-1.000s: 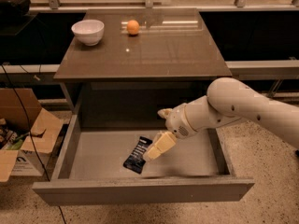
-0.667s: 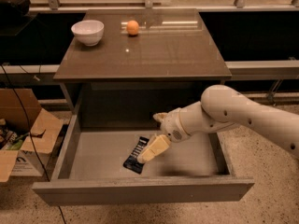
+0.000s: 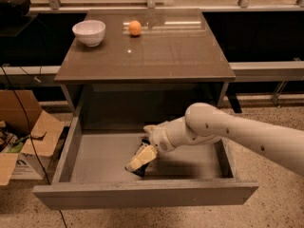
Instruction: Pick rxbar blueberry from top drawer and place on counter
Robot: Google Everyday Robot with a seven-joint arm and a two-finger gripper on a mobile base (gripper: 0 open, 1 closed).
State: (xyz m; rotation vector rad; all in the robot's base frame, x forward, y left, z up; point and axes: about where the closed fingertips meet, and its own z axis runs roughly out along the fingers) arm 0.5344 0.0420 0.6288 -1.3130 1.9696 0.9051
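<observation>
**Gripper down on the snack bar in the open drawer**

The small flat snack bar in a dark navy-black wrapper (image 3: 141,172) lies on the flat grey floor of the wide shallow grey drawer (image 3: 95,156), just left of centre in the lower half of the frame. Only dark parts of it show at the lower edge of the gripper and above it, and its print is hidden.

A second ago most of the bar lay in view, white-printed end up, with the gripper at its right edge. Since then the white arm (image 3: 237,132) has swung left, and the cream two-finger gripper (image 3: 140,158) now sits directly over the bar and covers it.

The gripper points down and to the left and appears to touch the wrapper. It is spread, not clamped on the bar.

At the top of the frame, the glossy grey-brown square counter (image 3: 156,51) carries a white bowl (image 3: 89,32) and a small orange fruit (image 3: 135,28). An open cardboard box (image 3: 28,137) stands at the left edge.
</observation>
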